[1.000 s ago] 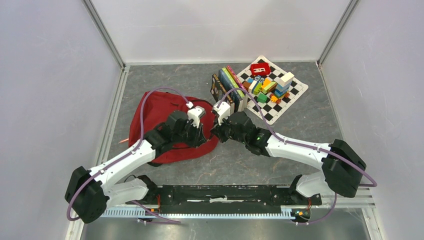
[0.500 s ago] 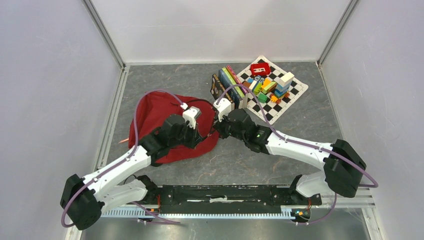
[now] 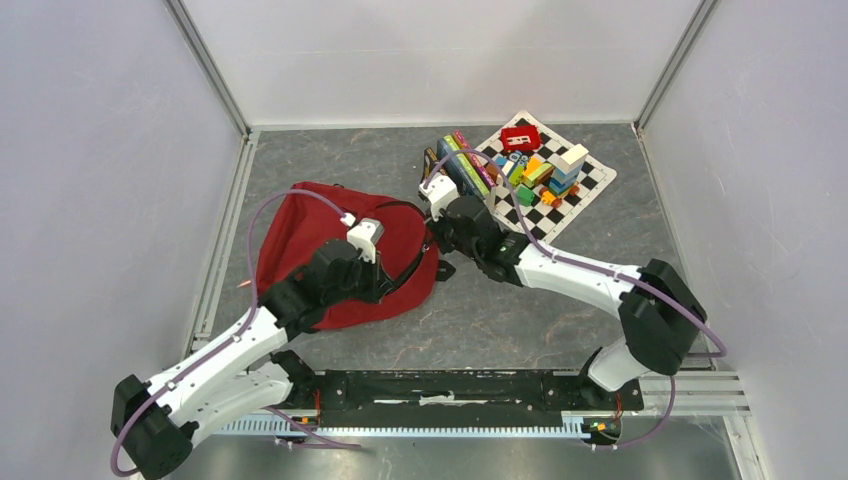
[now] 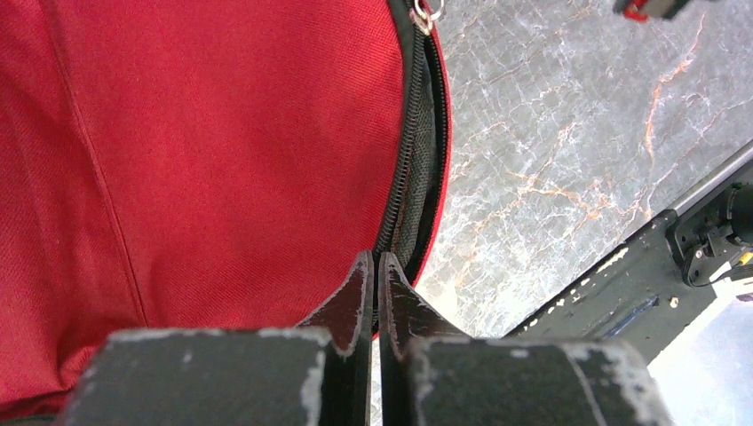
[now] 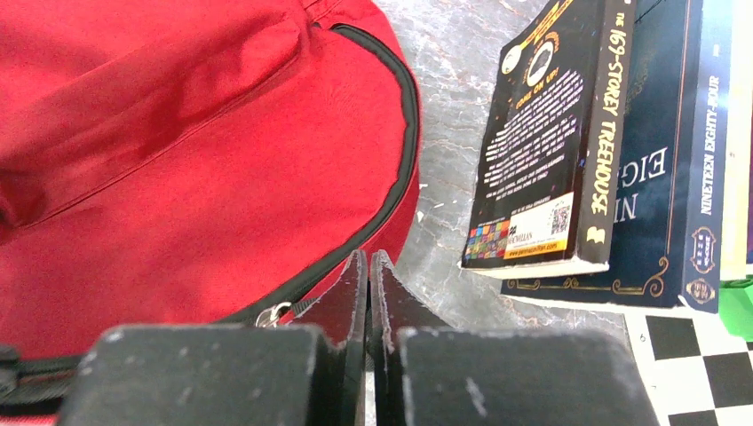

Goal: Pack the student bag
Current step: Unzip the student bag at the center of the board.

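The student bag, dark red with black zippers, lies flat on the grey table left of centre. My left gripper is shut, with its tips over the bag's lower right zipper edge. I cannot tell whether it pinches any fabric. My right gripper is shut at the bag's right edge, tips. A metal zipper ring sits just left of its fingers. A short webbing tab runs from the ring in between the fingers. The ring also shows in the left wrist view.
A row of books stands just right of the bag, close to my right wrist; they also show in the right wrist view. To the right of them, a checkered mat holds several coloured blocks. The black base rail runs along the near edge.
My right gripper has moved along the bag's right edge, towards the books. My left arm has drawn back to the left over the bag.
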`<state>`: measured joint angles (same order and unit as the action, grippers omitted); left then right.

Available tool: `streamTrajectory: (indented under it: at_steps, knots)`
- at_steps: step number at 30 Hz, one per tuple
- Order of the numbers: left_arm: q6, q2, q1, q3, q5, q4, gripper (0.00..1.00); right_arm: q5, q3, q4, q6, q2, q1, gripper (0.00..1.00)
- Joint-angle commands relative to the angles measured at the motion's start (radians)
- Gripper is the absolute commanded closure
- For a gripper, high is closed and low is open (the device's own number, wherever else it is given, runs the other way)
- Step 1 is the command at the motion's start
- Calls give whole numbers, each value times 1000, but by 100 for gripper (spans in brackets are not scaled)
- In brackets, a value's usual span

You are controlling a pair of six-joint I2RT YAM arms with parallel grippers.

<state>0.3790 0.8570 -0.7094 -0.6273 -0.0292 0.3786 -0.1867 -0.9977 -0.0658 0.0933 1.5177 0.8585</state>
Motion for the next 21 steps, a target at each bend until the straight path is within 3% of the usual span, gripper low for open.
streamTrajectory:
  at_steps: [1, 8, 12, 13, 16, 18, 21]
  knots:
    - [75, -54, -2, 23, 25, 84, 98, -66, -90, -52, -66, 59, -23, 100]
    - [89, -66, -2, -17, 66, 178, 98, -67, -182, -60, -120, 164, -29, 100]
    - [97, -62, -2, -41, 66, 191, 95, 41, -212, -55, -145, 178, -28, 100]
    - [99, -61, -2, -46, 67, 180, 88, 71, -215, -54, -150, 175, -28, 100]
    - [86, -45, -2, -68, 71, 131, 46, 128, -204, -48, -149, 160, -28, 100]
    - [84, -22, -2, -80, 91, 92, 31, 140, -195, -43, -145, 151, -29, 100]
    - [90, 38, -2, -107, 93, 11, 18, 150, -186, -37, -137, 141, -28, 100]
